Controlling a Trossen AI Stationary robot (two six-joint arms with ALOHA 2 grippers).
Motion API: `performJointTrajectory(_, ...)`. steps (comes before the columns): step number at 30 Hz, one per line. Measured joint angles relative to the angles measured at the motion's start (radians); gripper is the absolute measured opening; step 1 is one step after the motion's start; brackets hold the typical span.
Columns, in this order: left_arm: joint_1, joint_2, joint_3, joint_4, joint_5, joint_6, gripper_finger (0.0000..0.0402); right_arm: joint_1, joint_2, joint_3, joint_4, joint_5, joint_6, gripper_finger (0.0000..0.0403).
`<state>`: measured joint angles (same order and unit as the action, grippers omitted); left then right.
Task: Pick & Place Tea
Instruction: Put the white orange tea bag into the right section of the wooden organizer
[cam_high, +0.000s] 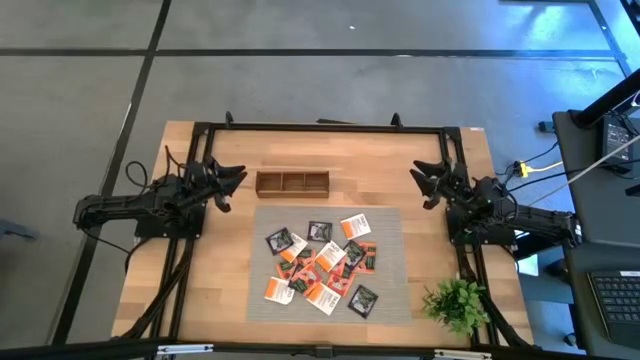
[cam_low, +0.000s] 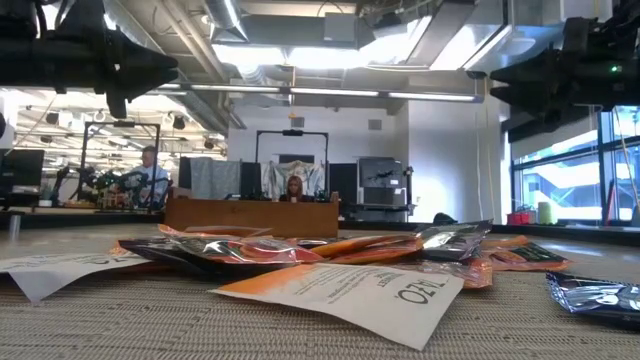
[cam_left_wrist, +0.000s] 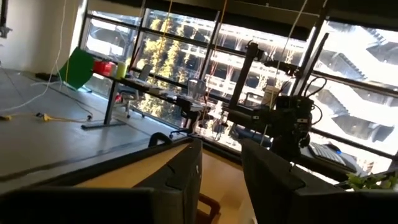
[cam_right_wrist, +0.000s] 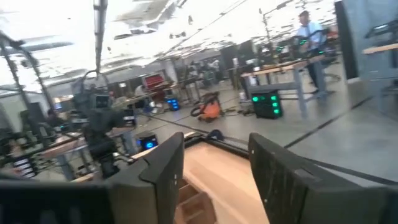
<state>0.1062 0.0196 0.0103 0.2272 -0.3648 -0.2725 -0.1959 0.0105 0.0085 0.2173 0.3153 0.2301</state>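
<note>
On the wood table (cam_high: 200, 290), tea sachets (cam_high: 322, 264) heaped on grey mat (cam_high: 385, 222); both arms' jaws apart, raised; open-plan workshop w/ person (cam_low: 150, 172) behind.

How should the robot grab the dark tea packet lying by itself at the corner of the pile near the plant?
The dark sachet lies flat on the grey mat, a little apart from the pile. Probably best to come straight down from above and pinch across two opposite edges, since it is thin and nothing covers it. The right gripper, open and waiting over the right side of the table, looks nearer.
</note>
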Motion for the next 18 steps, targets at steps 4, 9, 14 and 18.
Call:
performJointTrajectory(4, 0.000, 0.000, 0.000, 0.001, 0.013, -0.101, 0.0109, 0.000, 0.000, 0.000, -0.011, -0.003, 0.021, 0.0190)
performJointTrajectory(9, 0.000, 0.012, 0.000, 0.006, 0.151, -0.127, 0.0109, 0.000, 0.001, 0.000, -0.026, -0.021, 0.002, 0.0185)
performJointTrajectory(14, 0.000, 0.135, 0.000, 0.093, 0.205, -0.135, 0.0109, 0.000, 0.018, 0.000, 0.004, -0.021, -0.003, 0.0176)
performJointTrajectory(18, 0.000, 0.314, 0.005, 0.252, 0.231, -0.136, 0.0109, 0.000, 0.064, 0.000, 0.013, -0.022, 0.000, 0.0171)
